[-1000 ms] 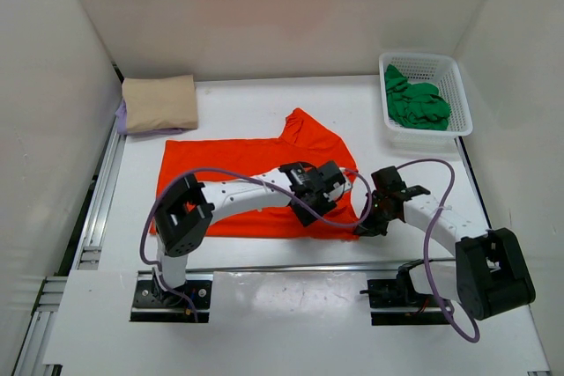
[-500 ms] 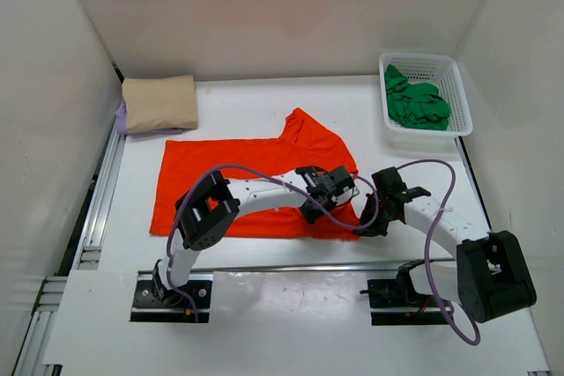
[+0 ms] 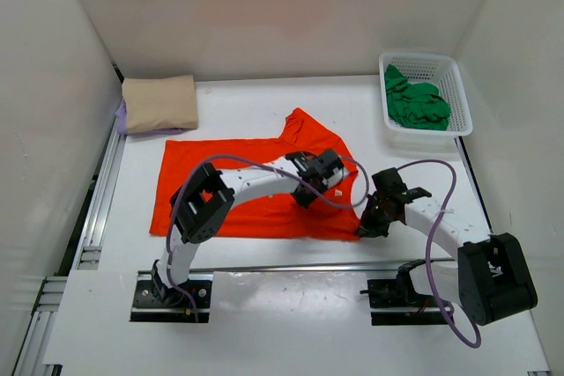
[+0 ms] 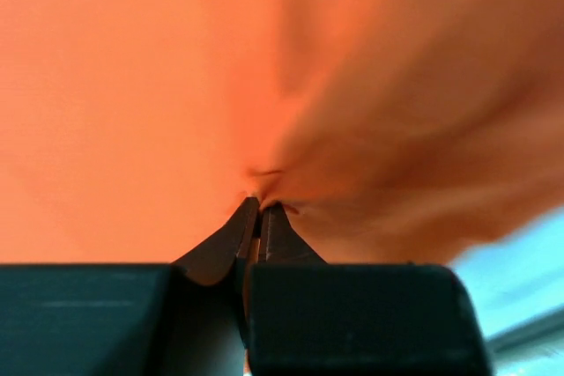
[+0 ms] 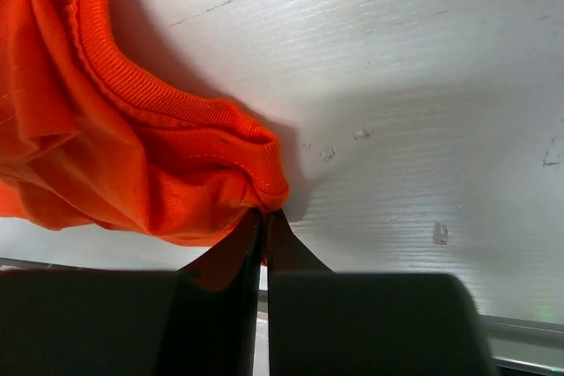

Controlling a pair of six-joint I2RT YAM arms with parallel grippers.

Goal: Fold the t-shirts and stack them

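The orange-red t-shirt lies spread flat on the white table, its collar end to the right. My left gripper is shut on a pinch of its cloth near the right middle; up close the cloth puckers at the closed tips. My right gripper is shut on the shirt's ribbed edge at the near right corner, tips together. A folded beige t-shirt rests on a lavender one at the back left. The green t-shirt lies crumpled in the basket.
A white mesh basket stands at the back right. White walls close in the table on three sides. A metal rail runs along the left edge. Both arm bases sit at the near edge.
My left gripper closed on the orange cloth and shifted a little toward the back. The right gripper stayed at the shirt's near right corner, its jaws tightening.
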